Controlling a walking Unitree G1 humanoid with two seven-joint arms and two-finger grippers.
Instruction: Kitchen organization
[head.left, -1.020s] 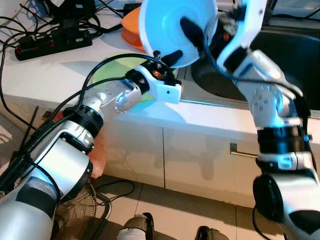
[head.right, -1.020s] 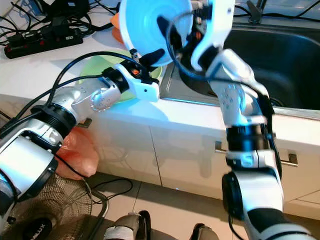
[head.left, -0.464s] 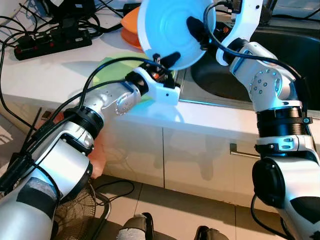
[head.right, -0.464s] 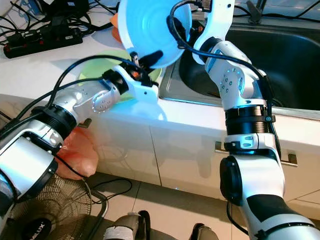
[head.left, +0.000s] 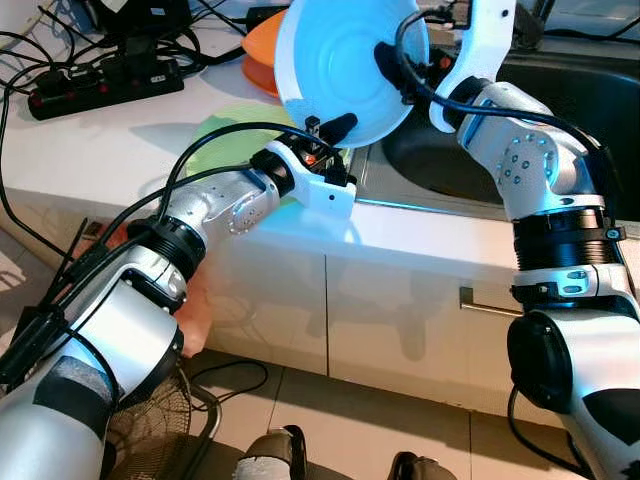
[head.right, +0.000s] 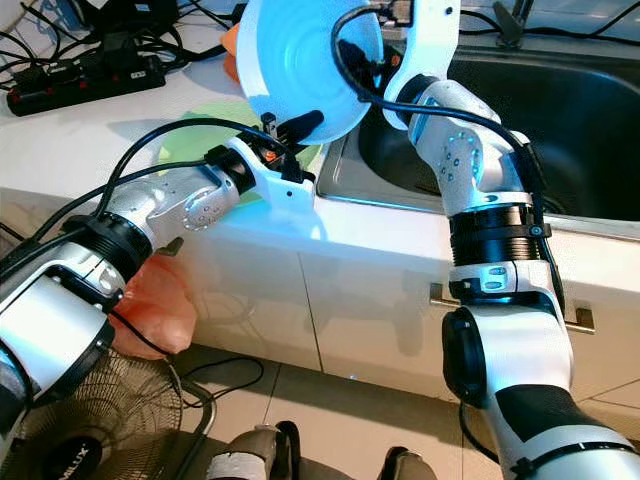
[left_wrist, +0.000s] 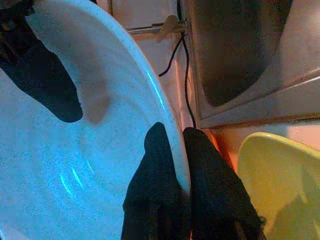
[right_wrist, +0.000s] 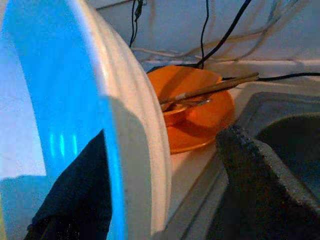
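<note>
A blue plate with a white underside is held on edge above the counter, beside the sink. My left gripper comes up from below and is shut on the plate's lower rim; the left wrist view shows both fingers pinching that rim. My right gripper straddles the plate's right rim and is open. One of its fingers lies on the blue face, and the other finger stands apart from the white back.
A green plate lies flat on the counter under the left gripper. Behind it is an orange dish with utensils. A power strip and cables sit at the back left. A fan stands on the floor.
My right arm's elbow has swung up and in towards the sink, while its gripper stays at the plate's rim. The plate has shifted slightly left. My left gripper keeps its hold.
</note>
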